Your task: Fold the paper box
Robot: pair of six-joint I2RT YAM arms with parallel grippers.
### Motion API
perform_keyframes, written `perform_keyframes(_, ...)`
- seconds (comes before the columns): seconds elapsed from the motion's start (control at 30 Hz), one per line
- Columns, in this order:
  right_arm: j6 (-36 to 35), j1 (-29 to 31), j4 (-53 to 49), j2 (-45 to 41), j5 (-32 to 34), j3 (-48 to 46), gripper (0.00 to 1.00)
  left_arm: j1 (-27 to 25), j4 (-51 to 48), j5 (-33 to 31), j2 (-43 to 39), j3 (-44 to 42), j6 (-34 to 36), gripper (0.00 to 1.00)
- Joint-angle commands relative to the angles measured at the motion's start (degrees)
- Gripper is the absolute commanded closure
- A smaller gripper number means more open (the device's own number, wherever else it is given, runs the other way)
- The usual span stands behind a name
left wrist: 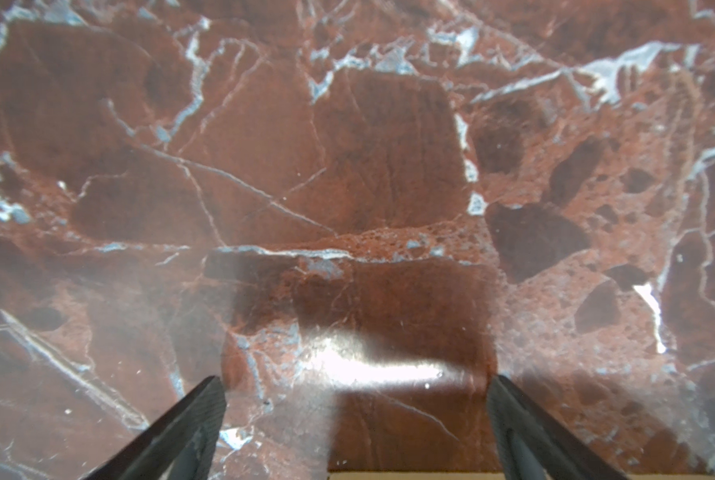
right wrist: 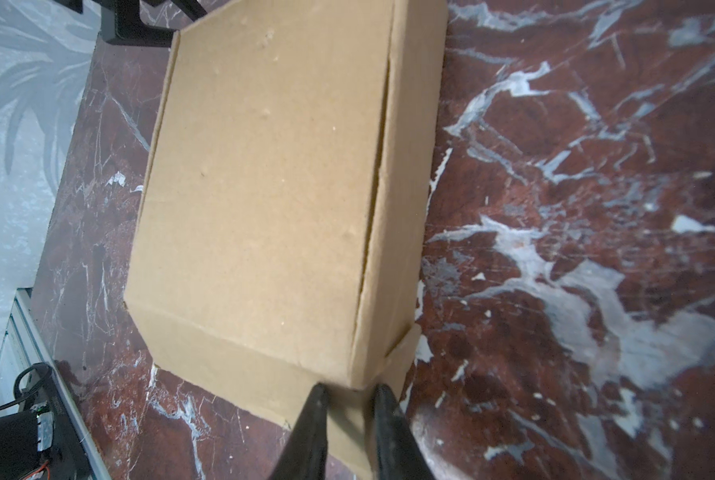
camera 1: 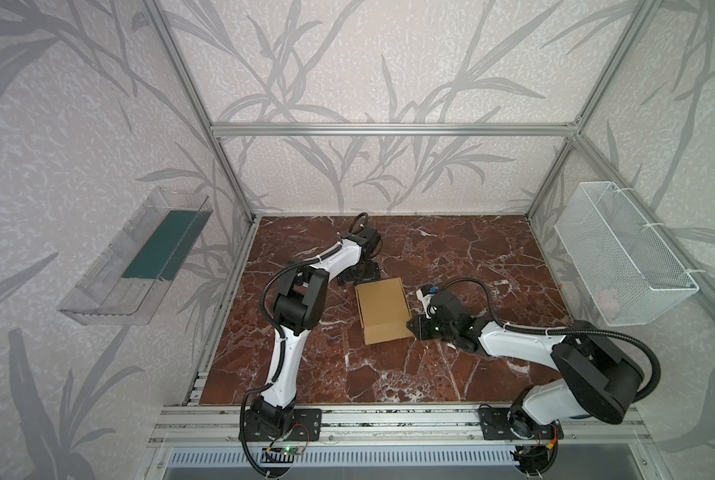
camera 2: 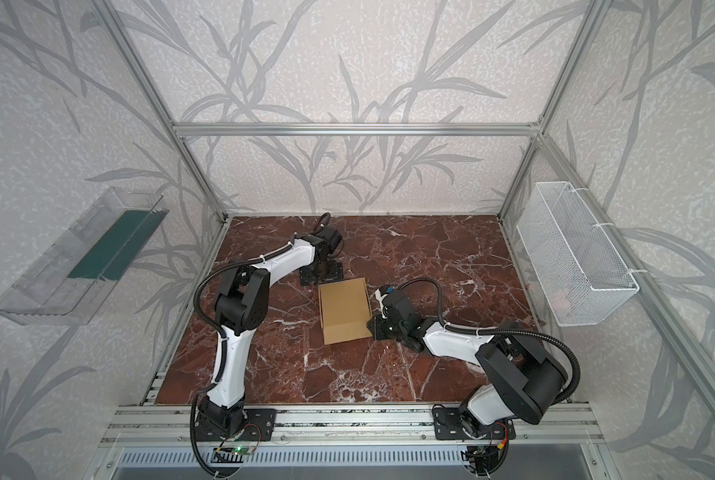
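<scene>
**Closing step: last corner flap**

Holds left gripper [left wrist: 355, 380] wide open, empty, over the table [camera 1: 472, 257] beside the far edge of the paper box [camera 1: 382, 309]. Rests that box mid-table, lid down. Pinches its near corner flap with right gripper [right wrist: 350, 395]. Next, likely: tuck flap in, release.

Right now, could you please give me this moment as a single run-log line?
paper box: lid down, flat on table | left pincer: open, empty, above table | right pincer: closed on box corner

The paper box [camera 1: 382, 309], lid down (plain tan cardboard), lies flat, slightly askew.
</scene>
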Motion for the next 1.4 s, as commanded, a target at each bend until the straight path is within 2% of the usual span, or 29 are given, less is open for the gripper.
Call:
perform_keyframes(0.0,-0.97,-0.31,0.81,1.44,4.91,-1.09,0.78,-0.86,-3.98,2.28,1.86,-1.78,1.65,0.01)
perform_keyframes(0.27,-1.08,-0.32,0.20,-0.17,5.58,-1.86,0.75,-0.90,-4.16,2.45,2.07,-1.74,1.81,0.01)
perform_keyframes(0.43,-0.12,-0.30,0.56,-0.34,3.76,-2.17,0.74,-0.92,-4.31,2.29,2.01,-1.62,1.78,0.01)
perform_keyframes(0.63,1.12,0.42,-3.89,-3.63,3.69,-1.41,0.59,-0.87,-4.40,2.19,1.94,-1.51,1.85,0.01)
perform_keyframes(0.73,5.45,2.33,-10.29,-7.04,7.21,-0.53,0.51,-0.90,-4.42,2.15,2.10,-1.43,1.89,0.01)
perform_keyframes(0.87,12.14,7.60,-11.55,-12.11,11.83,-2.30,0.45,-0.89,-4.49,2.11,2.18,-1.42,1.78,0.01)
perform_keyframes(1.1,28.10,15.24,-0.53,-19.91,17.65,-11.52,0.40,-0.90,-4.51,1.94,2.09,-1.75,1.60,0.01)
perform_keyframes(1.23,34.28,20.99,5.16,-19.33,22.21,-13.45,0.39,-0.87,-4.40,2.19,2.18,-1.76,1.54,0.01)
perform_keyframes(1.37,38.19,23.91,13.67,-15.60,27.01,-15.27,0.37,-0.90,-4.28,2.25,2.11,-1.88,1.50,0.01)
